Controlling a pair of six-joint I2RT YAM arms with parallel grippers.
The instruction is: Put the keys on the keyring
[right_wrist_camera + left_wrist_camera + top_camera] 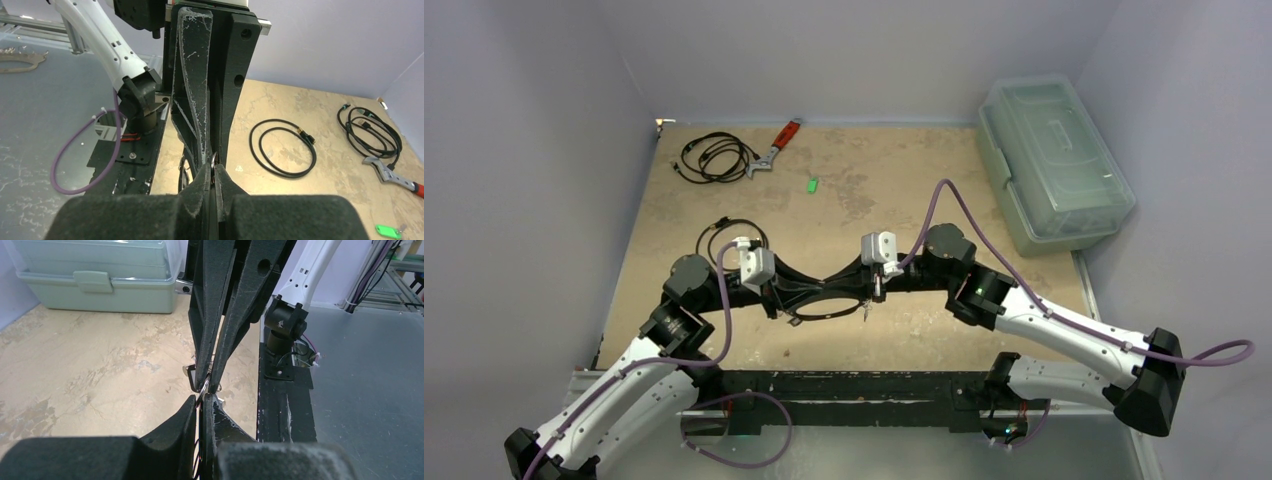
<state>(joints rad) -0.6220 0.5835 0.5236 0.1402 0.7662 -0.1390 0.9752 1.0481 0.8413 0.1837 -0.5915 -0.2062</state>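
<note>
Pressed together on opposite sides of the thin grey keyring (824, 316), the left gripper (203, 407) and right gripper (215, 175) each pinch its wire by the middle of the near edge of the tabletop (904, 200). If the arms pull unevenly, I judge the loop could twist or slip from one pinch. With both committed, neither is free for the green-tagged key (812, 184), lying well apart toward the far edge.

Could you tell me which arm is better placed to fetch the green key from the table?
Probably the right. The left pincer and right pincer are both shut on the keyring, so one must let go; the green key shows in the right wrist view, not the left.
</note>
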